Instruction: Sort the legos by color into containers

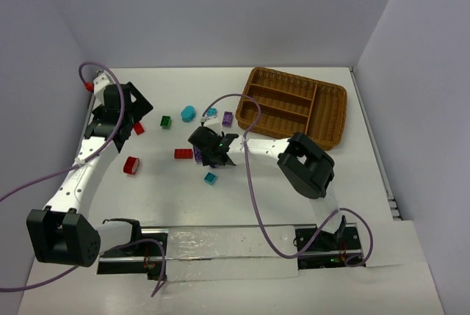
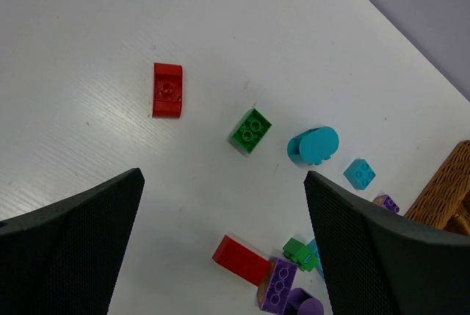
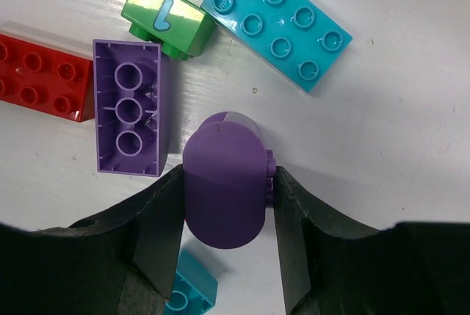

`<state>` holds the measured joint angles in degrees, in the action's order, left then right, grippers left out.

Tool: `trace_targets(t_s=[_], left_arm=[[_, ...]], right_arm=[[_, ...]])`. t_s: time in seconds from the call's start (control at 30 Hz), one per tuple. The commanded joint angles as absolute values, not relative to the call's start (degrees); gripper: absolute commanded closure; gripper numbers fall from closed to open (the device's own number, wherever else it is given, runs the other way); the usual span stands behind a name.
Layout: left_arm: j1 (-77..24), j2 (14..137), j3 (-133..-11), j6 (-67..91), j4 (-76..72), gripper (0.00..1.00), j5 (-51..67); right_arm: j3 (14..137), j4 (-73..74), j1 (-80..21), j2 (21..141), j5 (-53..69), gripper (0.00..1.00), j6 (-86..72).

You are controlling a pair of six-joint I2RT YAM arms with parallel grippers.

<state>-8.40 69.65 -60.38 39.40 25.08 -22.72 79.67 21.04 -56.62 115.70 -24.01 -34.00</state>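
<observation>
The legos lie scattered on the white table. In the right wrist view my right gripper (image 3: pixel 226 177) is shut on a rounded purple lego (image 3: pixel 224 183), one finger pressed against each side. Beside it lie an upturned purple lego (image 3: pixel 128 107), a green one (image 3: pixel 167 17), a long teal one (image 3: pixel 275 21) and a red one (image 3: pixel 40 76). My left gripper (image 2: pixel 224 179) hangs open above the table with nothing between its fingers. Ahead of it are a red lego (image 2: pixel 167 89), a green lego (image 2: pixel 250 130) and a rounded teal lego (image 2: pixel 313 146). The wicker tray of containers (image 1: pixel 332 113) stands at the back right.
More legos lie loose: a red one (image 1: pixel 132 165) near the left arm, a teal one (image 1: pixel 211 178) in front of the right gripper, and a purple one (image 1: pixel 228 118) near the tray. White walls close in the table at the back and on both sides.
</observation>
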Motion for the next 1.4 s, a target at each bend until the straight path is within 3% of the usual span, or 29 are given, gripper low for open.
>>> trace_targets(t_s=[0.0, 0.1, 0.3, 0.43, 0.83, 1.37], left_arm=[[-8.0, 69.3, -61.0, 38.8, 25.0, 0.01, -22.2], [-8.0, 69.5, -61.0, 39.2, 25.0, 0.01, -21.7], [-8.0, 69.7, -61.8, 38.7, 25.6, 0.01, -21.5], [-8.0, 69.4, -61.8, 38.7, 25.7, 0.01, -20.9], [-8.0, 70.2, -61.6, 38.4, 25.3, 0.01, -18.3], [-8.1, 72.4, -62.2, 38.0, 25.1, 0.01, -15.4]], right_arm=[[79.0, 20.5, -56.3, 110.5, -26.9, 0.85, -34.1], [77.3, 20.6, -55.0, 105.2, -28.4, 0.94, -33.3], [75.3, 19.5, -47.1, 95.6, -27.7, 0.95, -31.0], [78.2, 19.2, -38.9, 95.6, -26.8, 0.94, -29.2], [103.6, 24.4, -22.5, 116.0, -26.0, 0.92, -28.3], [128.8, 29.9, -17.0, 136.3, -28.6, 0.84, -26.6]])
